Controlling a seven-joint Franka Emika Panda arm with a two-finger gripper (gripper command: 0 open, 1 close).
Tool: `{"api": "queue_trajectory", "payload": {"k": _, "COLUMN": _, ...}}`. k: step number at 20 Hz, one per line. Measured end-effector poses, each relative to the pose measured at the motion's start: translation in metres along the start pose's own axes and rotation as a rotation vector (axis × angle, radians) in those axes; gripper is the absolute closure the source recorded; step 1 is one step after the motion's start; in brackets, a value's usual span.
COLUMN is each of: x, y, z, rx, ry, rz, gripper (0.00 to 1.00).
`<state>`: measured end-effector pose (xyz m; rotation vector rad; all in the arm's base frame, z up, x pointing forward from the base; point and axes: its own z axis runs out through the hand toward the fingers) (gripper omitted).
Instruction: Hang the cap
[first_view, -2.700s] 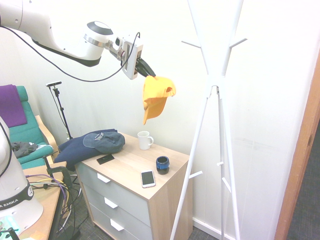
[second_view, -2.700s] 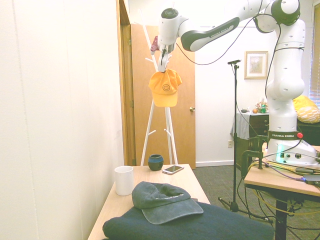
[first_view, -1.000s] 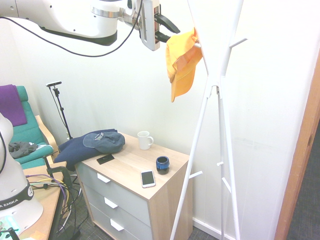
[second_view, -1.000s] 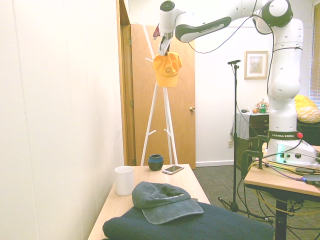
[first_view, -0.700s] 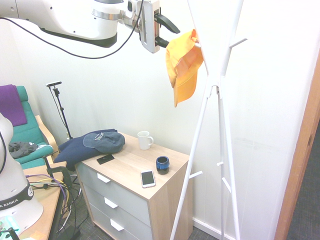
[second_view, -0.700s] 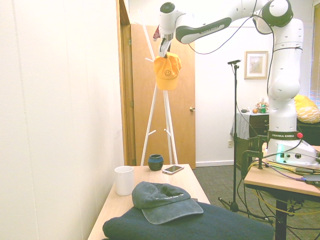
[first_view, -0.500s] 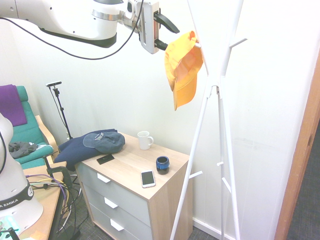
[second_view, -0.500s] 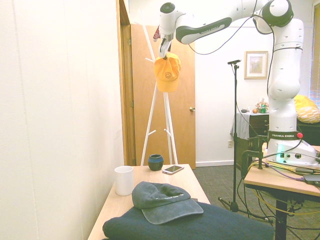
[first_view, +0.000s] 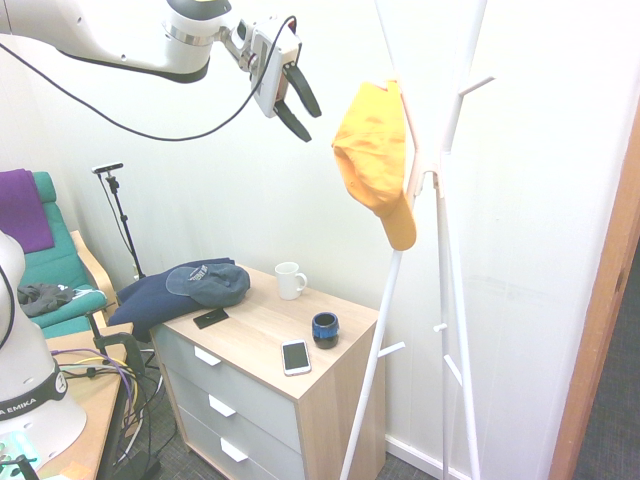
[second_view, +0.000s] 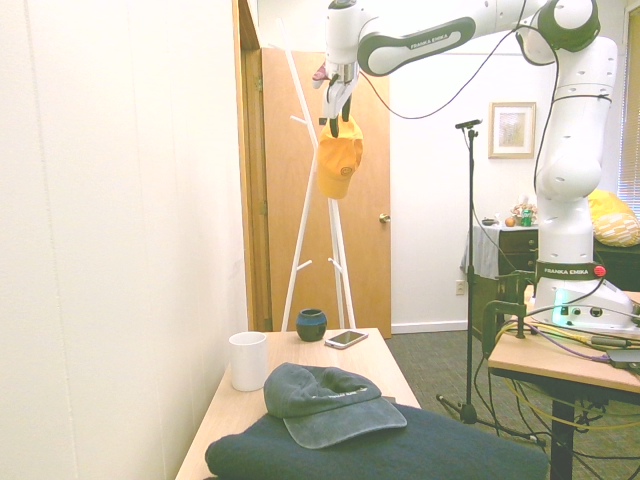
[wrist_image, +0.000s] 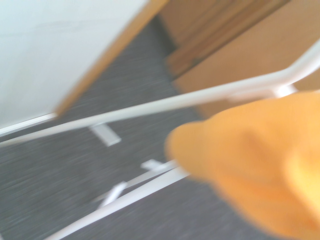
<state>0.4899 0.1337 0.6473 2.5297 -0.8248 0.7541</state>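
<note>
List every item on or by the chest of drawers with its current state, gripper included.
Orange-yellow fabric cap: hanging on the white coat stand, brim down
Black-fingered gripper: open, apart from the cap
Dark blue-grey cap: lying on folded navy cloth
White mug: upright
White-framed phone: lying flat

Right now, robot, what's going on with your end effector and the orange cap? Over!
End effector open, apart from the cap. Orange cap hanging on the white rack, brim down. Nothing seen between them. Over.
</note>
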Motion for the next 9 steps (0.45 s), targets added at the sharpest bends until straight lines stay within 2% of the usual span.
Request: {"api": "queue_trajectory", "payload": {"k": 9, "x": -0.036, "y": 0.005, "z": -0.039, "rx": 0.223, "ry": -0.512, "rz": -0.075, "gripper": 0.0}}
